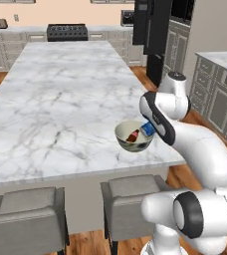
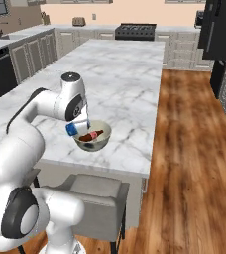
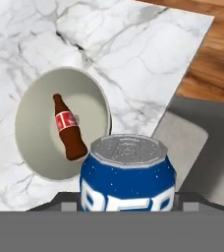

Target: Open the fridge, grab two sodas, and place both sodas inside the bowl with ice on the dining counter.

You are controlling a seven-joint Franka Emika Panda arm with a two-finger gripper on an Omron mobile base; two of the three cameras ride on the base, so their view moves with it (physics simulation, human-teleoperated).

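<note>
The cream-white bowl (image 1: 127, 143) (image 2: 98, 144) (image 3: 38, 123) stands near the front right corner of the dining counter (image 1: 60, 89) (image 2: 125, 74) (image 3: 124, 44). The dark cola bottle (image 1: 133, 135) (image 2: 91, 135) (image 3: 67, 129) with its red label lies inside the bowl. My gripper (image 3: 127, 199) is shut on the blue can (image 1: 147, 130) (image 2: 72, 129) (image 3: 127, 172), which hangs just over the bowl's rim on the side towards me. In both base views my forearm leaves the can in sight. The black fridge (image 1: 155, 30) (image 2: 223, 30) stands far back on the right.
Grey stools (image 1: 26, 219) (image 1: 130, 199) (image 2: 97, 196) (image 3: 192, 147) are tucked under the counter's near edge, right below the bowl. Wood floor (image 2: 189, 149) runs along the counter's right side. Grey cabinets (image 1: 217, 89) line the right wall, and a black stove (image 1: 67, 32) sits at the back.
</note>
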